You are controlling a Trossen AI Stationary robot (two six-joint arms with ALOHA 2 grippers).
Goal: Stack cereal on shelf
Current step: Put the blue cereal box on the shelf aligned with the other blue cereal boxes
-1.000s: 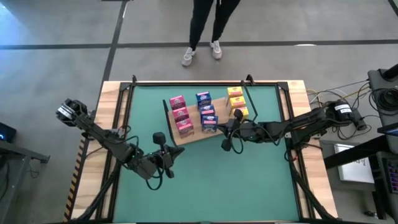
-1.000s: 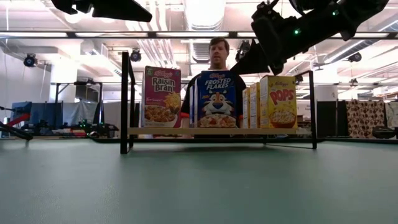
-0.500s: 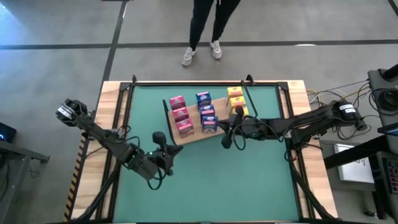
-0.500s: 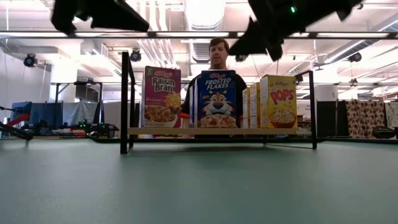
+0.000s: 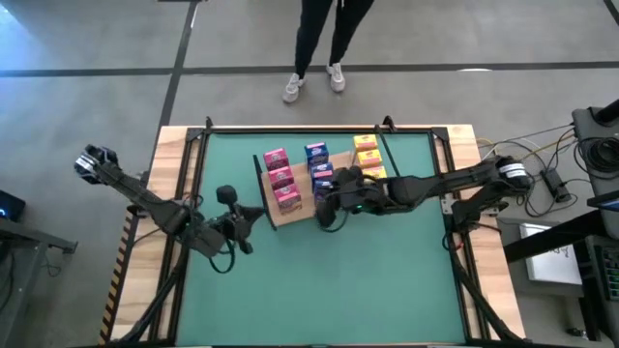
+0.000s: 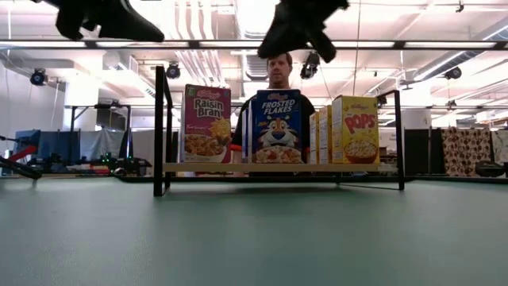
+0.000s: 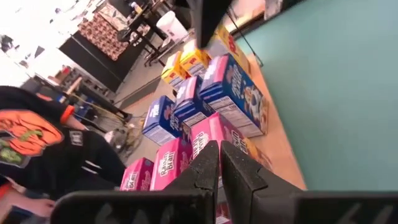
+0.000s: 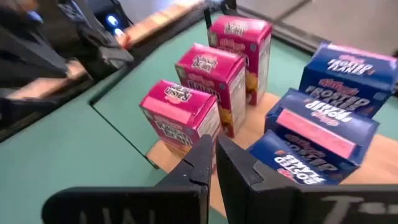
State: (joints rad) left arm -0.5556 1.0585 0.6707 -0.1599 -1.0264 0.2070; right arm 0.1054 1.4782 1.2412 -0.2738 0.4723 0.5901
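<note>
The shelf [image 5: 290, 215] is a light-brown board on the green mat, with black wire frames [image 6: 159, 131] at its ends. On it the cereal boxes stand upright in three rows: pink [image 5: 280, 178], blue [image 5: 317, 155] and yellow [image 5: 368, 159]. My right gripper [image 5: 327, 213] hovers shut over the near end of the blue row, high in the low view [image 6: 298, 24]. Its wrist view looks down on the pink boxes [image 8: 183, 112] and blue boxes [image 8: 323, 106]. My left gripper [image 5: 250, 215] is shut above the mat, just left of the board, pointing at the pink boxes [image 7: 214, 134].
A person stands beyond the table's far edge [image 5: 319, 48], showing behind the boxes in the low view [image 6: 279, 67]. Black frame rails run along the mat's sides [image 5: 193, 184]. Bare green mat [image 5: 329, 280] lies near of the board.
My right gripper has moved toward the table's left along the board's near edge, from beside the yellow row to the blue row's near end. My left gripper has moved toward the far edge and a little left, turning toward the board. The boxes have stayed put.
</note>
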